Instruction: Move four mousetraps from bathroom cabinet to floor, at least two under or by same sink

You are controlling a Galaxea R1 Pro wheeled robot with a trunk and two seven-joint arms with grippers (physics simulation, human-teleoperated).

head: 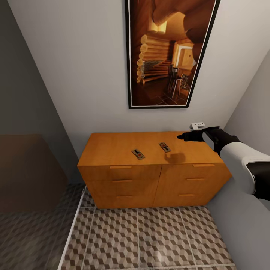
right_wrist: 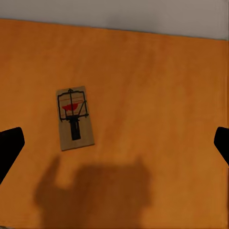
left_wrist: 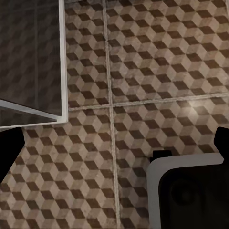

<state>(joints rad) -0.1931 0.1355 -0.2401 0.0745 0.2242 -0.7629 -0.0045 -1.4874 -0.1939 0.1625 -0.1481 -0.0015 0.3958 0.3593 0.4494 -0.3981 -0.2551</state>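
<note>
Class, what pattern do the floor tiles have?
The floor has a brown-beige-white 3D-cube pattern, clearest in the left wrist view.

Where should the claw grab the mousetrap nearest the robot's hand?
Probably from straight above, pinching the mousetrap's two long wooden edges. It lies flat on the cabinet, so only the board's thin sides offer a hold, and the right claw already hangs over it with fingers spread wide.
</note>
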